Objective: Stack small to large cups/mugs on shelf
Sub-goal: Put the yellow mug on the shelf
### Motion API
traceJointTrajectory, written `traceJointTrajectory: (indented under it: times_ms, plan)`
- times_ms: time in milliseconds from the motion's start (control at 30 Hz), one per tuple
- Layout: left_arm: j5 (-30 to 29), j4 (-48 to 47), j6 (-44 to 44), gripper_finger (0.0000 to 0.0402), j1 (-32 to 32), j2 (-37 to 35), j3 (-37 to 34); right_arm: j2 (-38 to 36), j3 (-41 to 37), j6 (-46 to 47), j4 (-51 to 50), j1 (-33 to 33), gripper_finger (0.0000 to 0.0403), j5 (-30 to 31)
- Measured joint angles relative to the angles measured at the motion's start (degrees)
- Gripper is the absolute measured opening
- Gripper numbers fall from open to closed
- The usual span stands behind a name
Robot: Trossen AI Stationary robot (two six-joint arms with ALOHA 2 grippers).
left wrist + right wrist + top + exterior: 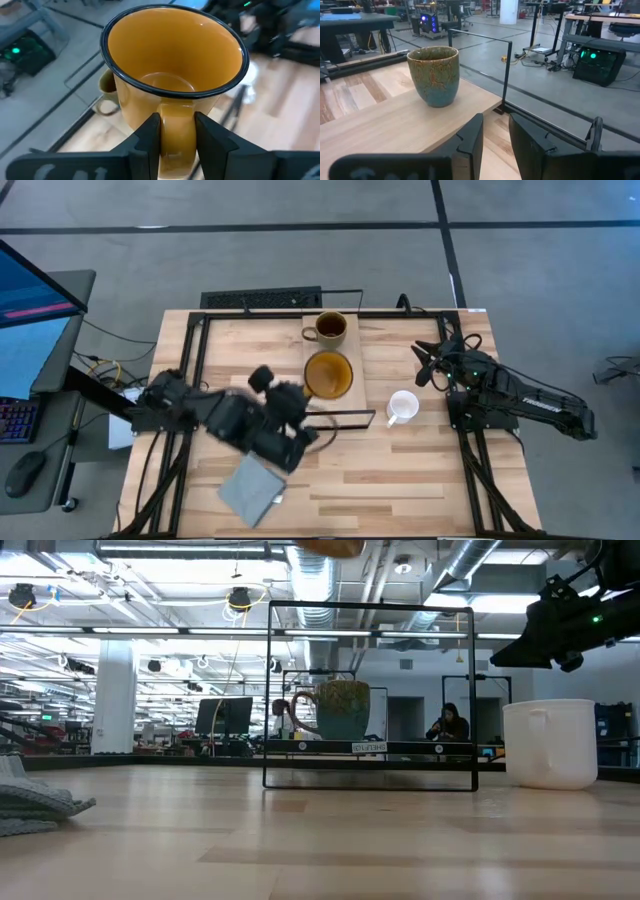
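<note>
My left gripper [310,397] is shut on the yellow-orange mug [328,373], held in the air over the near part of the light-wood shelf plank [355,350]. In the low view only the mug's underside [330,545] shows, above the black wire frame [370,695]. The dark olive mug [328,328] stands upright on the plank's far end. The small white mug [403,407] stands on the table to the right of the plank. My right gripper [428,363] is slightly open and empty, to the right of the plank. My left gripper pinches the yellow mug's handle [176,131] between its two fingers [150,140], one on each side of the loop. The fingers come from the table's near left side. The mug is lifted clear of the plank, roughly upright, its opening up.
A grey-blue cloth [250,490] lies on the table near the front edge, left of centre. Black rails [195,370] run along the table's left and right sides. Bare tabletop [400,480] lies at the near right.
</note>
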Motion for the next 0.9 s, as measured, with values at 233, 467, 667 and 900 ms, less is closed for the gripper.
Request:
traceJointTrajectory:
  times_ms: [233, 467, 667, 900]
  plan:
    - [8.4, 2.1, 6.6, 0.0083, 8.0, -0.3, -0.1, 0.0, 0.0, -0.7, 0.3, 0.0, 0.0118, 0.0]
    - [13.6, 7.4, 10.5, 0.0083, 11.8, -0.1, -4.6, 0.0, 0.0, -0.8, 0.4, 0.0, 0.0118, 0.2]
    - [16.6, 13.6, 14.3, 0.0083, 13.9, -0.7, -8.3, 0.0, 0.0, -0.4, 0.5, 0.0, 0.0118, 0.2]
    - [20.7, 21.1, 18.3, 0.0083, 17.1, -2.0, -12.8, 0.0, 0.0, -0.4, 0.4, 0.0, 0.0118, 0.2]
